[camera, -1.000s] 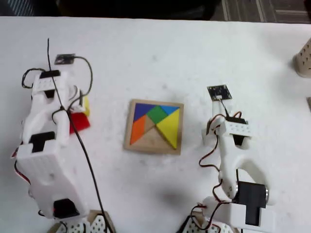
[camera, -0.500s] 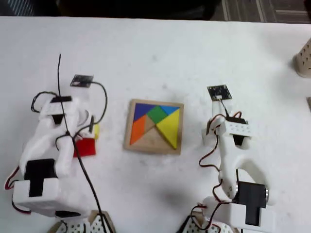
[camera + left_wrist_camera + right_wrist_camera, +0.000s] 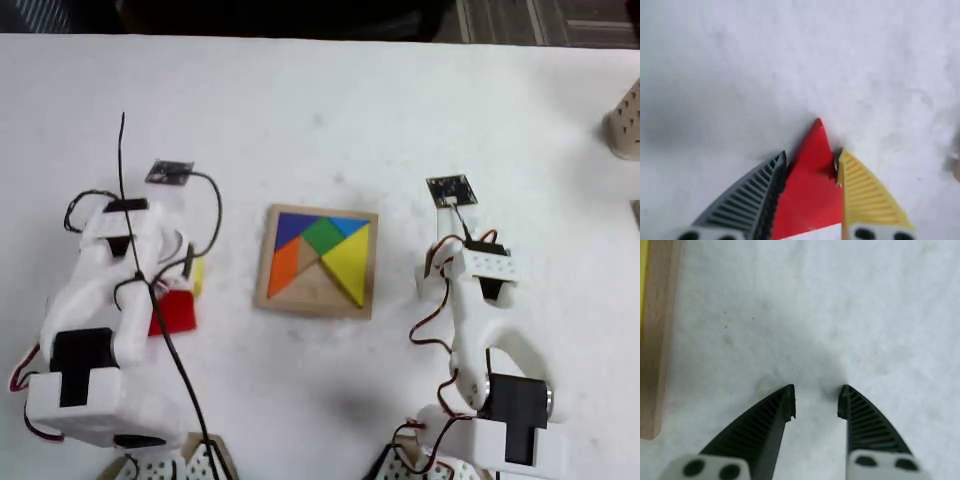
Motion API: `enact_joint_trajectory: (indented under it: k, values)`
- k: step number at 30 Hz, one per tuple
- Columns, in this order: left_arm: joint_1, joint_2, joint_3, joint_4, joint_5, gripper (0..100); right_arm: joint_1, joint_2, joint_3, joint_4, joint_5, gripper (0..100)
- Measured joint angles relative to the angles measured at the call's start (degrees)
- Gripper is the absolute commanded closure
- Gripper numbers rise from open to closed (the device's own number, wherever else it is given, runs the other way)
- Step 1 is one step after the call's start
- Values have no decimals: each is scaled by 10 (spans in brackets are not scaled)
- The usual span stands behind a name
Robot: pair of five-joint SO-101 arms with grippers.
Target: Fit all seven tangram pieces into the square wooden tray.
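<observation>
- Red tangram piece point(image 3: 810, 195): clamped between the jaws of your left gripper point(image 3: 811, 155), with its sharp corner pointing ahead past the fingertips. It is down at the table point(image 3: 400, 120), left of the tray.
- Square wooden tray point(image 3: 264, 262): just to the right of that gripper, between your two arms. Coloured pieces are seated in it, with bare-looking wood in its near middle. Your carry should run rightward, and the left arm is nearer.
- Right gripper point(image 3: 816, 395): parted narrowly, holding nothing, beyond the tray's opposite edge.

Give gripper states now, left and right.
Left gripper: shut on the red piece.
Right gripper: open, holding nothing, beside the wooden tray.
</observation>
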Motion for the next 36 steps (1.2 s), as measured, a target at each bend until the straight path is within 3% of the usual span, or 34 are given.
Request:
enact_joint_trajectory:
  k: [2,7,19,31,36]
  values:
    - [0,0,-12,24,-38,984,0,0,0,0,0,861]
    - [0,0,-23,59,-105,980,0,0,0,0,0,861]
    - [0,-8,-23,63,-113,980,0,0,0,0,0,861]
    - [0,-126,7,152,-114,978,0,0,0,0,0,861]
    - [-33,-156,62,141,-169,977,0,0,0,0,0,861]
